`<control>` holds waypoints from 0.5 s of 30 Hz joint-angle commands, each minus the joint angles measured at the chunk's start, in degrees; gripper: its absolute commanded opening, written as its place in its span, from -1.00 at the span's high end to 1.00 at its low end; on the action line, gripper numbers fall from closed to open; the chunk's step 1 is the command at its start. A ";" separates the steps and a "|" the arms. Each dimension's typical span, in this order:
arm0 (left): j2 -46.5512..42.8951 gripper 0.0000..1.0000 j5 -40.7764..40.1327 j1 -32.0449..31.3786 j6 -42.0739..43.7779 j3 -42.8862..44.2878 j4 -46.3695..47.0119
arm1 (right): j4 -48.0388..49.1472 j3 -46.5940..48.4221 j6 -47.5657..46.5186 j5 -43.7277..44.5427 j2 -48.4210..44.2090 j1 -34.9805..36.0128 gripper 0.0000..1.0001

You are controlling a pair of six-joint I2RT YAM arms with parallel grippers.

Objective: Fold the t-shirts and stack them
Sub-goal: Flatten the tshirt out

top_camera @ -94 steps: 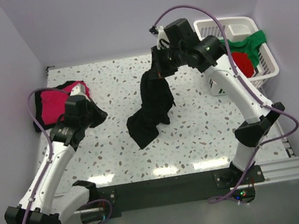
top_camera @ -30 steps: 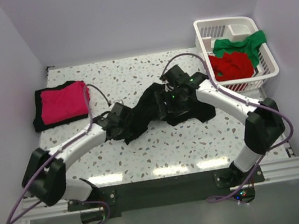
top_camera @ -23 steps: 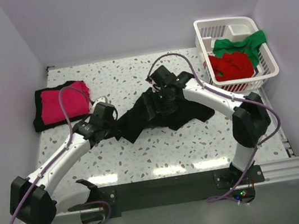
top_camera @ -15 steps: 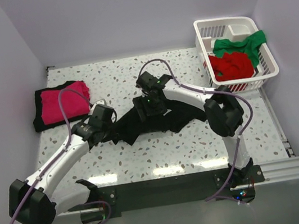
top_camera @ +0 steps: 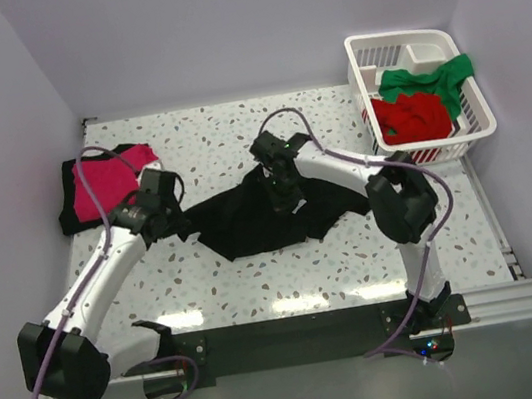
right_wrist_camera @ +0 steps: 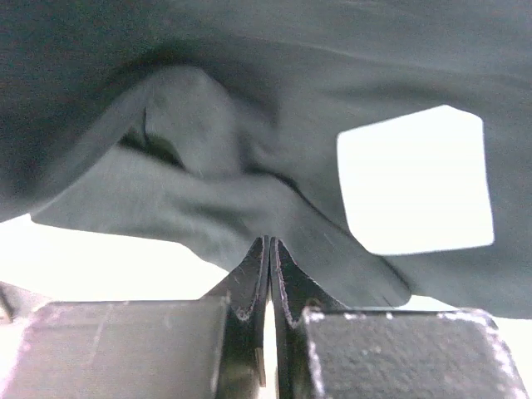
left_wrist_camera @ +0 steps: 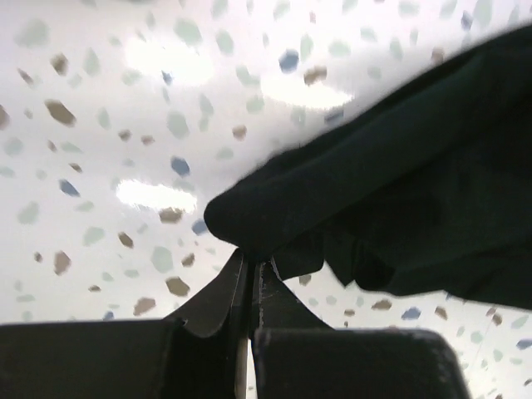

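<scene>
My left gripper (left_wrist_camera: pixel 249 268) is clamped on the black t-shirt (top_camera: pixel 250 224) at the corner farthest from the white basket (top_camera: pixel 402 34). My right gripper (right_wrist_camera: pixel 268 245) is shut and empty, just over the middle of the shirt. That shirt lies spread on the table (top_camera: pixel 260 286), left of the basket. The red t-shirt (top_camera: pixel 410 116) sits inside the basket and the green t-shirt (top_camera: pixel 429 77) is draped over its right rim, with the pink t-shirt (top_camera: pixel 102 185) well apart from the basket at the table's left edge.
</scene>
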 commanded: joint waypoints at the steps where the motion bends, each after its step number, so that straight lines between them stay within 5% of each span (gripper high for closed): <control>1: 1.42 1.00 -0.88 4.72 6.45 8.51 1.03 | -3.90 1.78 -0.45 4.31 -12.91 -3.85 1.00; 8: 2.56 1.00 4.12 10.09 8.57 19.33 1.12 | -7.25 -2.69 -2.30 7.39 -18.83 -7.12 0.99; 15: 1.42 1.00 6.06 11.14 8.39 21.45 0.68 | -1.19 -14.65 1.30 5.03 -19.98 -7.20 0.06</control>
